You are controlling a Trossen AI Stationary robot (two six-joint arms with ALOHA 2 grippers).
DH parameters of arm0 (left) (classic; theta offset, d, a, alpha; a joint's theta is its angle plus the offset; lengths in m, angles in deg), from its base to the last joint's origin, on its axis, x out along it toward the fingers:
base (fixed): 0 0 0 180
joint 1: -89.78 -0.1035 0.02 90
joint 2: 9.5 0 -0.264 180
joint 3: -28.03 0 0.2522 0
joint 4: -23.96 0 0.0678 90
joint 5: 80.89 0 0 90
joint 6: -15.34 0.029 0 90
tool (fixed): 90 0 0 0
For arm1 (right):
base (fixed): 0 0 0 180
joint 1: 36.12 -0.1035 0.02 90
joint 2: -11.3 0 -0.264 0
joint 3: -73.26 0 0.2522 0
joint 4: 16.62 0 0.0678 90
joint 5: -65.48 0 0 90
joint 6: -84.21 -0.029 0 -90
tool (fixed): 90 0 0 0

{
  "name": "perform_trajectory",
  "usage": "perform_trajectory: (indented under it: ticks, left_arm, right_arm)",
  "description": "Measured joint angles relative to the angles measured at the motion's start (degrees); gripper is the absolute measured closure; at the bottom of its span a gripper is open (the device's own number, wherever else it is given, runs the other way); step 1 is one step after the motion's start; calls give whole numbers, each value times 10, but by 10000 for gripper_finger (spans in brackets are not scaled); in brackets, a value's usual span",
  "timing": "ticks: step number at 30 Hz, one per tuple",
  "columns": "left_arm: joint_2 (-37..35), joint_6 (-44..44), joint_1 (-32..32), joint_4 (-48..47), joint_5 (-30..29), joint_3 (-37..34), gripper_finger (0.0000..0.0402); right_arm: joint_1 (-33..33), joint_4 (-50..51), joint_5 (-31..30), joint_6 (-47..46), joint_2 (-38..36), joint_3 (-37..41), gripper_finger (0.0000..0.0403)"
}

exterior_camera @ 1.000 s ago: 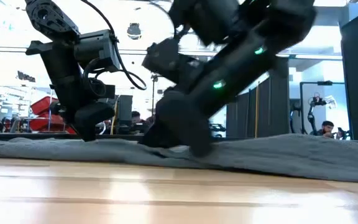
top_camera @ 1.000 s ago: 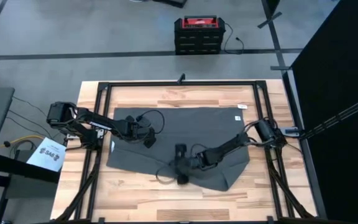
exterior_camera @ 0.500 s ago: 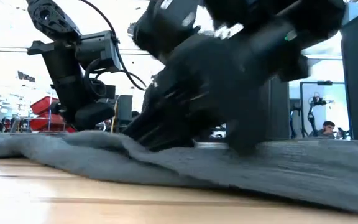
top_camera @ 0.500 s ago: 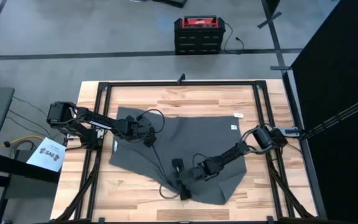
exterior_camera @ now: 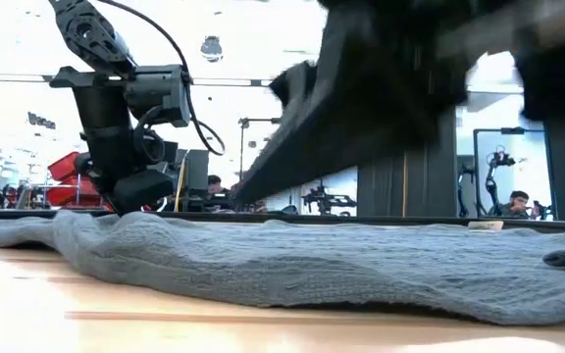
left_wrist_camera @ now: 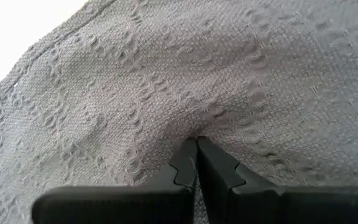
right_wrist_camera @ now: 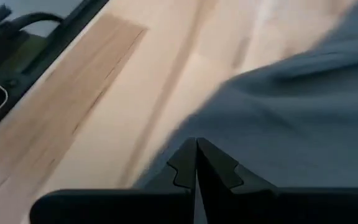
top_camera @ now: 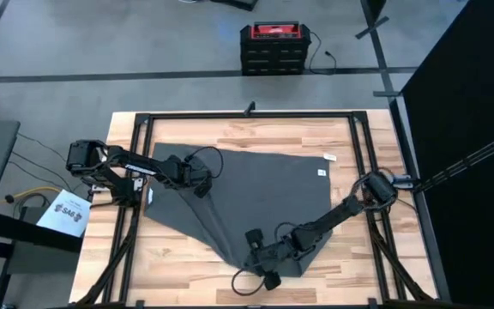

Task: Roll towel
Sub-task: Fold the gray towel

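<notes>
Moving above towel [top_camera: 247,193] toward table's [top_camera: 178,266] front edge: right gripper [top_camera: 268,276] low at front, jaws shut but empty per wrist view. Towel now lopsided wedge, narrow at front, wide at back, white tag [top_camera: 322,172] at far right. Left gripper [top_camera: 197,182] farther back on left portion, jaws pressed together, pinching fold. Risk: towel slips from left grip or bunches instead of rolling. Half second ago right gripper sat farther back; towel was wider, flatter.
</notes>
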Motion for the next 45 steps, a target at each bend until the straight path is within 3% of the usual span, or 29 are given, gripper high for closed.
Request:
perform_trajectory:
  ticks: [4,8,12,18,21,25,28,30,32,39,45]
  left_arm:
    - [-21,11,18,-33,24,25,402]
    - [-59,2,57,-30,77,42,402]
    - [-71,-40,135,-25,139,42,402]
    - [-52,-131,244,-27,136,42,402]
    - [-44,-170,271,-27,126,41,402]
    - [-39,-214,289,-28,125,33,402]
    - [-39,-229,291,-23,124,29,402]
    - [-39,-231,291,-21,124,29,402]
    - [-39,-231,291,-17,124,29,402]
    - [-39,-247,296,-9,165,29,402]
    - [-39,-275,327,-12,226,38,402]
  right_arm:
    - [-11,87,-59,-40,-60,35,403]
    - [-14,125,-61,-151,-107,123,403]
    - [-46,151,-31,-269,-154,191,403]
    - [-122,302,3,-445,-220,207,403]
    - [-162,400,49,-550,-263,204,403]
    - [-203,480,52,-640,-322,197,403]
    - [-203,483,-32,-612,-347,196,403]
    - [-178,473,-115,-554,-348,196,403]
    - [-136,443,-143,-470,-335,196,403]
    - [32,199,-57,-150,-221,196,403]
    - [116,185,-18,-88,-147,192,403]
